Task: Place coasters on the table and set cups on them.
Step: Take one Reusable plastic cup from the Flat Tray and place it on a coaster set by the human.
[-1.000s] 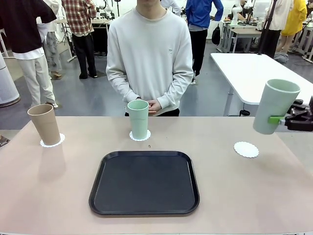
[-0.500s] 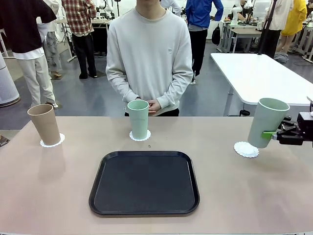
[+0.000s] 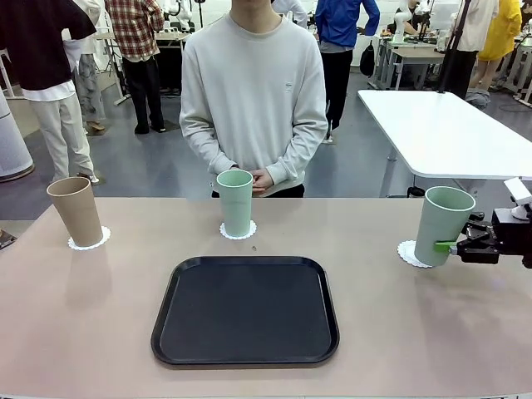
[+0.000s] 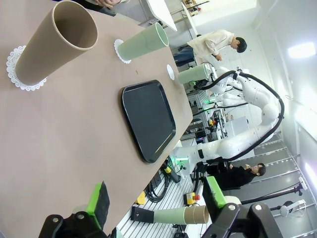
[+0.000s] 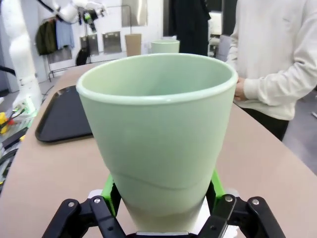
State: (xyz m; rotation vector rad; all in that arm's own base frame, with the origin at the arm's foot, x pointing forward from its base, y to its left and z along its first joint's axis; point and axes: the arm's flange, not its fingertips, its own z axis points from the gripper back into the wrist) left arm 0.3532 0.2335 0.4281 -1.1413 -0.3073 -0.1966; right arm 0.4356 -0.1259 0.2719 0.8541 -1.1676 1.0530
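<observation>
My right gripper (image 3: 453, 247) is shut on a mint green cup (image 3: 443, 224), gripping it low on its side. The cup leans slightly and its base meets the right coaster (image 3: 407, 252); I cannot tell whether it rests there. In the right wrist view this cup (image 5: 158, 134) stands between the green pads (image 5: 112, 191). A tan cup (image 3: 75, 210) stands on the left coaster (image 3: 88, 243). Another mint cup (image 3: 234, 202) stands on the middle coaster (image 3: 238, 232). My left gripper (image 4: 157, 198) is open above the table (image 4: 64, 144), well back from the tan cup (image 4: 54, 42).
A black tray (image 3: 245, 310) lies in the middle of the table's near half. A person (image 3: 253, 91) stands at the far edge with hands clasped just behind the middle cup. A white table (image 3: 440, 125) stands beyond at the right.
My right gripper has come down and to the left with the mint cup, bringing its base from mid-air onto the right coaster. The other cups and the person have not moved.
</observation>
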